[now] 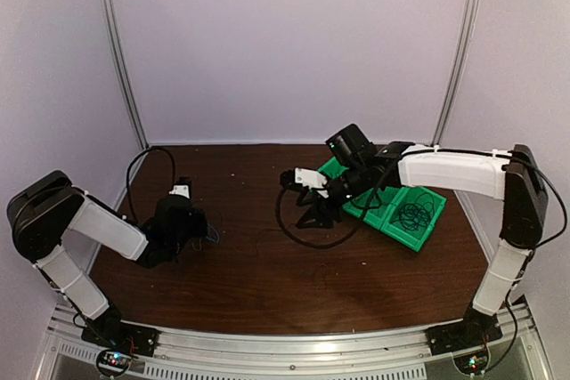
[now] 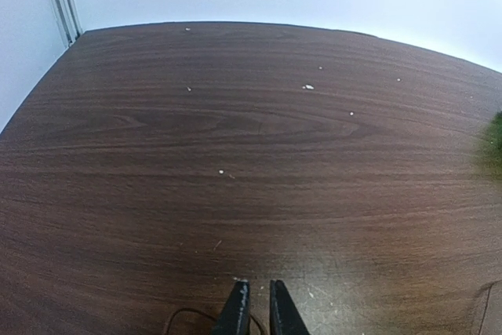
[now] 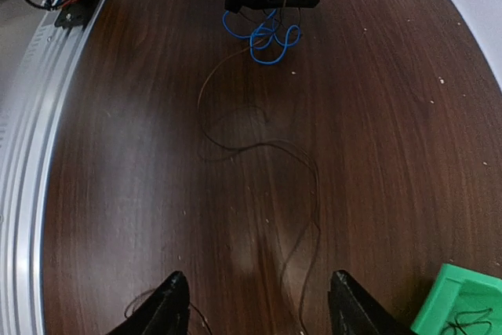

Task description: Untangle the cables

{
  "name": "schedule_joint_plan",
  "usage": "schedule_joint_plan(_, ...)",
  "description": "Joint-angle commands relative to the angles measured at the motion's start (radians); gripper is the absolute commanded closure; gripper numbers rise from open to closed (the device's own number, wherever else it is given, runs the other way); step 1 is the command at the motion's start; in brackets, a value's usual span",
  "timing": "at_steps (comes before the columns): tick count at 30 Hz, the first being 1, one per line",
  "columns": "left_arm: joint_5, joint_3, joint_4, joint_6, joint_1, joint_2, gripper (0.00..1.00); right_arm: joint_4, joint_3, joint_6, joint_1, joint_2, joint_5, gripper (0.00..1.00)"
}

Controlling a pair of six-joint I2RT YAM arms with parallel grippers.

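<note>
Closest to the lens, at the bottom edge of each wrist view, my own fingers are showing. My left tool (image 2: 259,284) is holding its fingers drawn almost together, with only a slim gap between them. A curl of thin wire (image 2: 182,315) is lying just to their left, and I cannot tell whether anything is being pinched. My right tool (image 3: 259,276) is hanging with its fingers spread wide, gripping nothing, low over the dark wooden tabletop (image 3: 133,154). Between those fingers a thin dark cable (image 3: 307,217) is lying on the wood. It is running in loose bends up the middle of the frame toward the top centre, where a small bundle of blue cable (image 3: 271,37) is sitting in tangled loops right below the tip of my left tool. A green tray (image 3: 459,296) is peeking in at the lower right corner of that view, with a bit of black wire inside. In the overhead view the tray is lying at the right middle of the frame. A coil of black cables (image 1: 414,213) is resting in its lower right compartment, well apart from the blue loops at the left.
</note>
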Motion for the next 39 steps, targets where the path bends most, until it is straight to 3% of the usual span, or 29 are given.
schedule_joint_plan(1,0.025,-0.018,0.018,0.0,0.007,-0.043,0.9,0.205,0.081,0.135,0.092,0.157,-0.051,0.35)
schedule_joint_plan(8,0.068,-0.04,0.026,-0.023,0.007,-0.054,0.9,0.228,0.25,0.141,0.183,0.425,-0.008,0.3)
schedule_joint_plan(14,0.102,-0.067,0.033,-0.036,0.007,-0.082,0.89,0.271,0.3,0.132,0.223,0.544,-0.022,0.31)
schedule_joint_plan(16,0.102,-0.074,0.031,-0.031,0.007,-0.089,0.89,0.26,0.328,0.136,0.23,0.565,-0.037,0.41)
schedule_joint_plan(20,0.102,-0.091,0.035,-0.025,0.007,-0.093,0.89,0.228,0.357,0.161,0.23,0.543,-0.03,0.93)
schedule_joint_plan(21,0.101,-0.095,0.041,-0.024,0.007,-0.087,0.89,0.218,0.356,0.164,0.229,0.517,-0.025,1.0)
schedule_joint_plan(29,0.107,-0.112,0.091,-0.021,0.007,0.014,0.89,0.056,0.374,0.126,0.206,0.138,-0.078,1.0)
schedule_joint_plan(32,0.109,-0.113,0.104,-0.021,0.007,0.045,0.89,-0.15,0.515,0.04,0.187,0.095,-0.11,1.0)
schedule_joint_plan(39,0.097,-0.098,0.1,-0.019,0.007,0.102,0.88,-0.223,0.718,0.056,0.085,0.034,-0.186,1.0)
